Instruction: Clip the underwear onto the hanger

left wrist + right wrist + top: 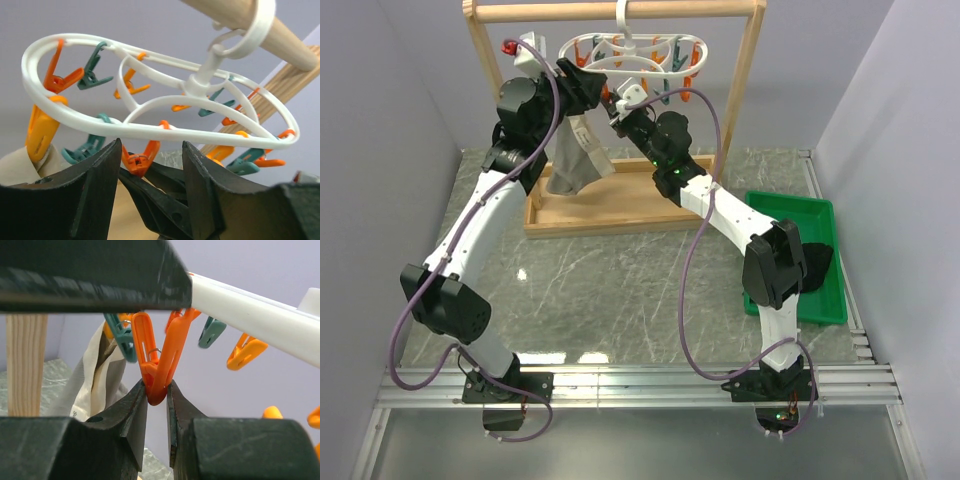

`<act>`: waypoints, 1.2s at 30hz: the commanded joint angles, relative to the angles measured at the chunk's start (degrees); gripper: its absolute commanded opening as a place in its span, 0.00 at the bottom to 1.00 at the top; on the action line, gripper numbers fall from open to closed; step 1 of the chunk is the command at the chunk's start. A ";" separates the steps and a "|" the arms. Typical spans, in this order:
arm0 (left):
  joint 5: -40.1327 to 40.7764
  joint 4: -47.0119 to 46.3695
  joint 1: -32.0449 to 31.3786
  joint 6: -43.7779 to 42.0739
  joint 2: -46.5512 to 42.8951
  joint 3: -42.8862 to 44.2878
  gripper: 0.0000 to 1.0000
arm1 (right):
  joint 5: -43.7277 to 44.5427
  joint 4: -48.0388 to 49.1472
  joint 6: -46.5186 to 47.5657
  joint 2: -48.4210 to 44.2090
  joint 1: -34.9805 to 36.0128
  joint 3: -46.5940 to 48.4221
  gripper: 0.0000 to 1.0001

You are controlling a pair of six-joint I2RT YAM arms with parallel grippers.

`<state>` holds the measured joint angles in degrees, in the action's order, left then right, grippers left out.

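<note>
**Underwear hanging at hanger's left end; right jaws pinching an orange pin**

The underwear (575, 165) is hanging below the left end of the hanger (210, 135). The hanger is hooking over the top bar of the wooden rack (752, 100), which is standing at the far edge of the bench (620, 290). In the left wrist view a yellow-orange pin (40, 132) is appearing to bite the beige waistband, though how firmly cannot be told. The left gripper (151, 150) is sitting just under the hanger rim with its jaws wide and gripping nothing. The right gripper (156, 390) is pinching its jaws narrowly on the lower tip of an orange clothespin (157, 357). The fabric is hanging beside that pin, not in it.

Judgement: a second clip on the waistband is likely the step in hand. The tip grip is steadying the pin, not opening it. The right arm should be avoiding any twist that swings the hanger. The left jaws should be taking the free waistband edge, raising it level and feeding it deep into the pin's mouth.
</note>
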<state>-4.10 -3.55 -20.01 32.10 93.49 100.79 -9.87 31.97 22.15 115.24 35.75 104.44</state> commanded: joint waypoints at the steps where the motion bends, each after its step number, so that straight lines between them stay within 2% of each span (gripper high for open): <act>1: -0.02 -1.80 0.15 1.47 1.34 1.60 0.56 | -0.33 1.26 0.35 -3.53 0.90 -0.82 0.00; 6: -2.31 -3.39 0.15 2.44 1.87 1.78 0.45 | -0.24 1.43 0.35 -3.80 0.99 -1.08 0.00; 14: -4.25 -4.88 0.15 3.58 0.21 -0.50 0.42 | -0.06 1.52 0.26 -3.53 0.99 -1.08 0.00; 18: -5.13 -7.08 0.15 4.38 -2.70 -3.85 0.43 | 0.38 1.79 0.35 -3.53 1.08 -1.26 0.00; 23: -6.45 -4.72 0.15 5.87 -4.37 -4.29 0.45 | 0.38 1.96 0.17 -3.62 0.90 -1.43 0.00; 30: -7.94 -3.48 0.32 8.07 -3.23 -2.45 0.49 | 0.64 2.14 0.35 -4.06 0.90 -2.05 0.00; 36: -5.22 -2.60 0.32 7.37 -1.03 -0.60 0.53 | 0.90 2.22 0.78 -4.06 1.08 -1.96 0.00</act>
<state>-8.75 -4.78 -19.27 38.68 92.38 97.19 -8.58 33.04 22.20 114.17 35.92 102.74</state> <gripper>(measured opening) 0.524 0.241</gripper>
